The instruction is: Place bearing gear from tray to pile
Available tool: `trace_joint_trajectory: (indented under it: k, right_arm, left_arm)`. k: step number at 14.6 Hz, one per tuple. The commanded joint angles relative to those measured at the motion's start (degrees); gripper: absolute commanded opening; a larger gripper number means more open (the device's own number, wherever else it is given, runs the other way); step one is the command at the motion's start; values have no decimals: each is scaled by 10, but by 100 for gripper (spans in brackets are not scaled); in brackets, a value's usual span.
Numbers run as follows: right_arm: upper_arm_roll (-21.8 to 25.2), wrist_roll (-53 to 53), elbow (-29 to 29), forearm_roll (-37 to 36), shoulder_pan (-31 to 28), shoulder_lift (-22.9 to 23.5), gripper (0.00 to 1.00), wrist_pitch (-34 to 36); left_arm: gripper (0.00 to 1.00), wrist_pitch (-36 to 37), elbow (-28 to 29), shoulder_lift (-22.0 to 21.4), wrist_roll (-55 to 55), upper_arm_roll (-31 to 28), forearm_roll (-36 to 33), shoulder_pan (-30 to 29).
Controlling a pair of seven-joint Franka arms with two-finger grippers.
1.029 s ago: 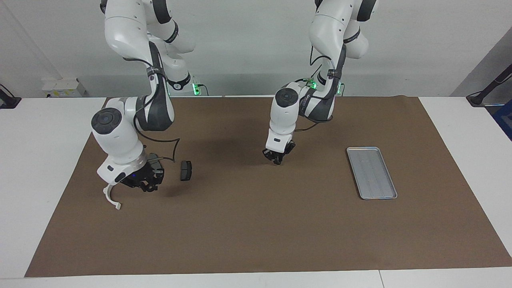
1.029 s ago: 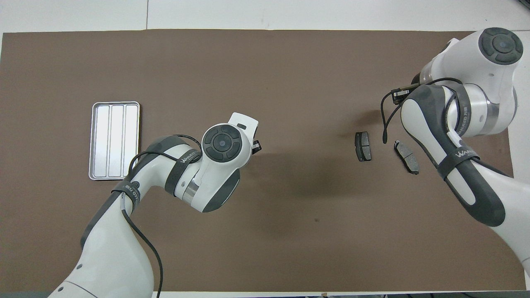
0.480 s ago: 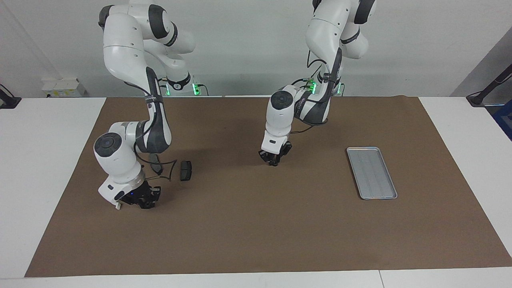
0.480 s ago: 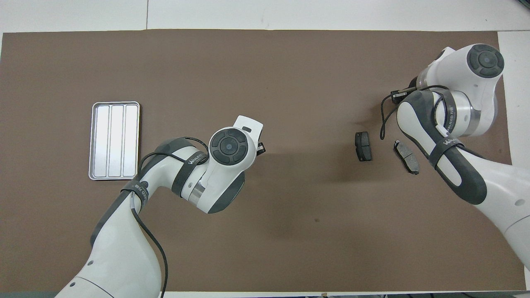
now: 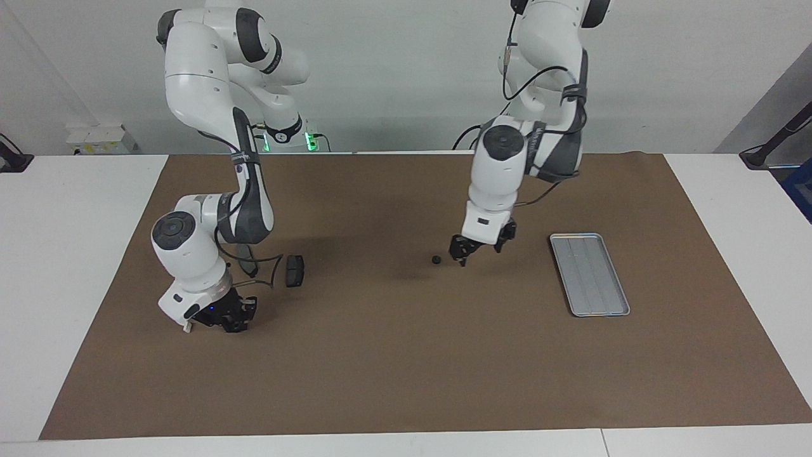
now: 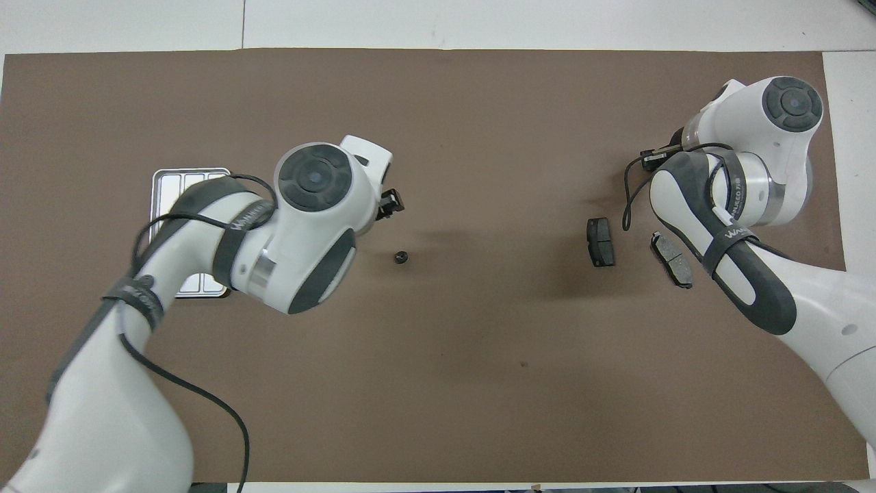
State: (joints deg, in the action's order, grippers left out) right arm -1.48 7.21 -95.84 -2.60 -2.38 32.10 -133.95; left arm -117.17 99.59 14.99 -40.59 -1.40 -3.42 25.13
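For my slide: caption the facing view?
Small black round gear lies on brown mat beside raised left gripper.

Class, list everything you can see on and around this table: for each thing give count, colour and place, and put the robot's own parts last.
Mat: one, brown, covering most of the white table.
Tray: one, silver-grey, toward the left arm's end of the mat.
Gear: one, small, black, on the mat near the middle, beside the left gripper.
Brake pads: two, dark grey, toward the right arm's end; one lies nearer the middle, the other beside the right arm.
Bracket: one, white, mostly hidden by the right gripper.
Left gripper: one, black, open, raised well above the mat between gear and tray.
Right gripper: one, black, low at the bracket.
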Motion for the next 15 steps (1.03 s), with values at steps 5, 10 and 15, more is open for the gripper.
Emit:
trace_joint_trajectory:
  k: [5, 10, 15]
  right_arm:
    - [-4, 8, 1, -6, 10, -54, 100, 68]
    - [-4, 6, 2, -20, 38, -113, 100, 150]
    - [-6, -46, 3, -18, 80, -174, 100, 234]
  left_arm:
    - [100, 156, -91, -58, 230, 4, -6, -148]
    - [100, 227, -49, -183, 331, 3, -5, -214]
    - [100, 230, 40, -240, 340, 3, -5, -223]
